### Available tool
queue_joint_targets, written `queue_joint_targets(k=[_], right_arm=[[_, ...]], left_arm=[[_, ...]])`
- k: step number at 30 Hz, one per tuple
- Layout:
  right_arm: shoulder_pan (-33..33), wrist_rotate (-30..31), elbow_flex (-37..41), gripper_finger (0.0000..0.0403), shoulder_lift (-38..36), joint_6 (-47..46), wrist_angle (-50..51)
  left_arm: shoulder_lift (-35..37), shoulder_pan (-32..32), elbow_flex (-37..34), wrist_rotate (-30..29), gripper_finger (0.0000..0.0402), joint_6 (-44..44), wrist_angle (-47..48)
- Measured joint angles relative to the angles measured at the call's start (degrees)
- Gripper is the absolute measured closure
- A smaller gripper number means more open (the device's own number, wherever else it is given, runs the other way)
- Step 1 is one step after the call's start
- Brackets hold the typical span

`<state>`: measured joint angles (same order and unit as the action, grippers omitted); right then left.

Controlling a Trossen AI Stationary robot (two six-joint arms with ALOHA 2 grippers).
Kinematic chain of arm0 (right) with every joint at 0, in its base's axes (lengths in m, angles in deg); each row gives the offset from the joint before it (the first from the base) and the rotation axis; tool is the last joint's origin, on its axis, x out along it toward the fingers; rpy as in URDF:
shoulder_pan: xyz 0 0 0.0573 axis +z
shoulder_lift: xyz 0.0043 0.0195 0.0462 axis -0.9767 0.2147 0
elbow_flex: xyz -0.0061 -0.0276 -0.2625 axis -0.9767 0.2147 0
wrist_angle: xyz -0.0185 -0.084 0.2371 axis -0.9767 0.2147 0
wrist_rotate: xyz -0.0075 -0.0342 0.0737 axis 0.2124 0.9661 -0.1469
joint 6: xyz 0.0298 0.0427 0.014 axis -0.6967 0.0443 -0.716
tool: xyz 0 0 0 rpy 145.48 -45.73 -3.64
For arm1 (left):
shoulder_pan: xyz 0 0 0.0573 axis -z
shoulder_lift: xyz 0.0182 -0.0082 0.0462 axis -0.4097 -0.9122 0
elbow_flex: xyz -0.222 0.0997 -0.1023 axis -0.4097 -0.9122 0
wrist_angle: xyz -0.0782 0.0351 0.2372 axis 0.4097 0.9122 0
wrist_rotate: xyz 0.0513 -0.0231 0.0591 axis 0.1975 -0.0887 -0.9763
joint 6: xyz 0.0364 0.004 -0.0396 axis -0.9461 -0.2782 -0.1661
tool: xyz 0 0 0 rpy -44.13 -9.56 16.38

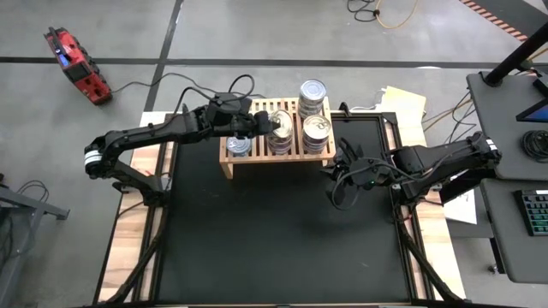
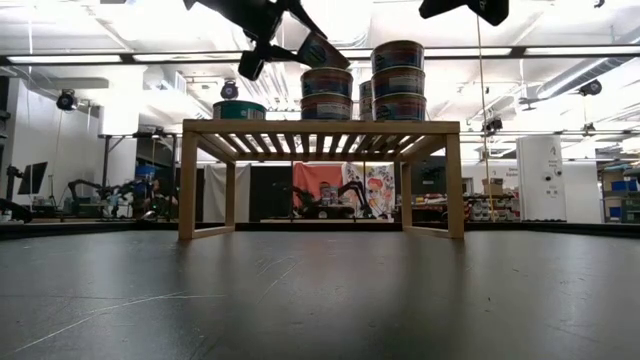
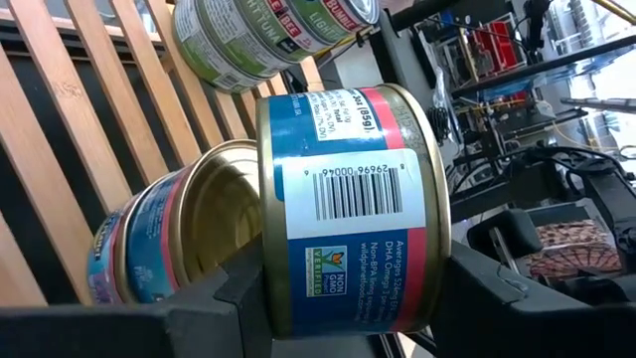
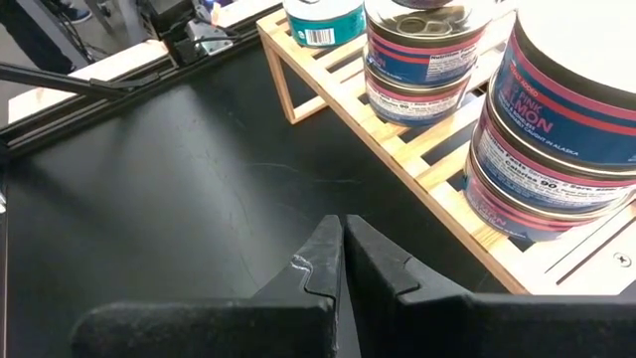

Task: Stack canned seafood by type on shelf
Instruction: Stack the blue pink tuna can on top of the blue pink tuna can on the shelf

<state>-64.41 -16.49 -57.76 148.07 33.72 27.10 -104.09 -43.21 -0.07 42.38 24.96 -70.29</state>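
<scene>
The light-wood shelf (image 1: 276, 157) stands on the black mat at the table's far side. On it are a two-can stack (image 2: 327, 95), taller stacks (image 2: 398, 80) to its right, and a single teal can (image 2: 240, 109) at its left end. My left gripper (image 1: 261, 125) is above the shelf, shut on a blue-and-red can (image 3: 348, 209) tipped over the two-can stack. My right gripper (image 4: 343, 257) hovers shut over the mat, right of the shelf. My left gripper pinches the blue-and-red can between its two fingers (image 3: 224, 298), one finger at each flat end, beside the rim (image 3: 266, 288). It comes from the table's left, slanting down. The can hangs tipped, barcode side toward the wrist, just over the two-can stack.
The black mat (image 1: 274, 239) in front of the shelf is bare. Light wooden table strips (image 1: 128, 231) run along both sides. Green-labelled cans (image 3: 258, 40) lie beyond the held can. A desk with a keyboard (image 1: 533, 214) stands off the table's right.
</scene>
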Motion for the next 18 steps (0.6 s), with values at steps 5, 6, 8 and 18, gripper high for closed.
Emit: queue_joint_targets(k=[5,6,8,18], right_arm=[[0.00,0.00,0.00,0.0394,0.00,0.00,0.00],[0.00,0.00,0.00,0.0394,0.00,0.00,0.00],[0.00,0.00,0.00,0.0394,0.00,0.00,0.00],[0.00,1.39,0.00,0.0394,0.00,0.04,0.00]], left_arm=[[0.02,0.00,0.00,0.02,0.0221,0.02,0.18],[0.02,0.00,0.00,0.02,0.0210,0.08,0.23],[0.02,0.00,0.00,0.02,0.0176,0.39,0.22],[0.07,0.00,0.00,0.04,0.0101,0.59,0.28]])
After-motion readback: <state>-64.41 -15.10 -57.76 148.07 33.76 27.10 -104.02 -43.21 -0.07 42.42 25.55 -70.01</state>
